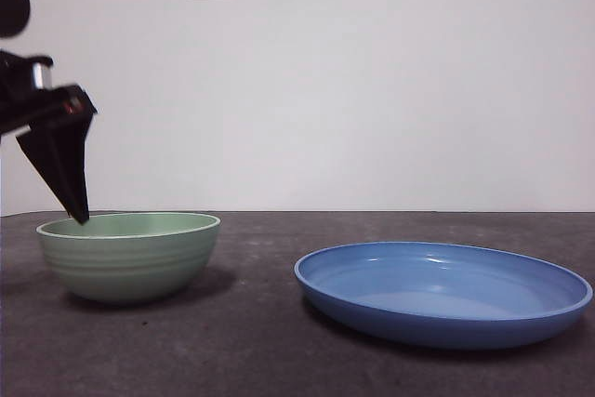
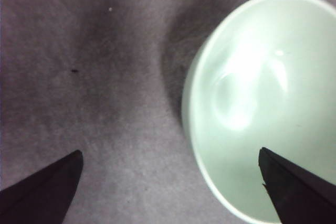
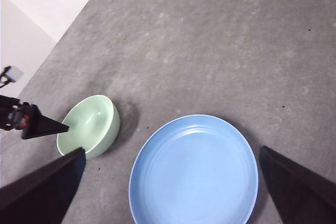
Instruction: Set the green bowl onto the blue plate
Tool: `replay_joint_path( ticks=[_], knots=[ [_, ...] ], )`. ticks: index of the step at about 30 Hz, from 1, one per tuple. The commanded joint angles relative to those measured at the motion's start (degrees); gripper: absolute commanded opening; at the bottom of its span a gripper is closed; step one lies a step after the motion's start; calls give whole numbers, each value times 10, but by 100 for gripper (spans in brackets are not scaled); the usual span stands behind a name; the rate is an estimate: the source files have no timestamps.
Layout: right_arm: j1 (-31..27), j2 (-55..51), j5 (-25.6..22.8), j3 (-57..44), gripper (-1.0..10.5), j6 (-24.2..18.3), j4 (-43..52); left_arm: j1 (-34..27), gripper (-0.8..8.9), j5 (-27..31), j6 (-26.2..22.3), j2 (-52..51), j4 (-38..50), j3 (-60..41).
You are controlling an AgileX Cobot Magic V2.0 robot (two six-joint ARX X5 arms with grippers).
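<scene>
Left gripper [image 2: 169, 182], jaws spread, straddles my pale mint-green ridged bowl's [image 1: 130, 253] rim. Right gripper [image 3: 170, 182] spread above glossy blue round plate [image 1: 444, 290].

In the front view, the left gripper [image 1: 79, 216] was cut off by the picture's left edge, so only its dark wedge and part of its body showed. Its tip covered a short stretch of the green bowl [image 1: 130, 258] at the rim, and whether it touched that rim could not be told. In the left wrist view the bowl ran past the picture's edge and one jaw hid part of its inside. In the right wrist view the blue plate [image 3: 194, 174] was cut off at the picture's edge.
</scene>
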State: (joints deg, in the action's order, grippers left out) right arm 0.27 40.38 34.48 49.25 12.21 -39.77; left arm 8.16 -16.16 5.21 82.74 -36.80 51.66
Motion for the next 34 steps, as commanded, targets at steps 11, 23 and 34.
replay_joint_path(
  ticks=[11, 23, 34],
  knots=[
    [1, 3, 0, 11, 598, -5, -2, 38, 484, 31, -4, 92, -16, 81],
    [1, 3, 0, 11, 599, -6, -10, 50, 85, 31, 17, 95, -14, 82],
    [1, 3, 0, 11, 599, -6, -10, 50, 8, 35, 21, 95, -14, 82]
  ],
)
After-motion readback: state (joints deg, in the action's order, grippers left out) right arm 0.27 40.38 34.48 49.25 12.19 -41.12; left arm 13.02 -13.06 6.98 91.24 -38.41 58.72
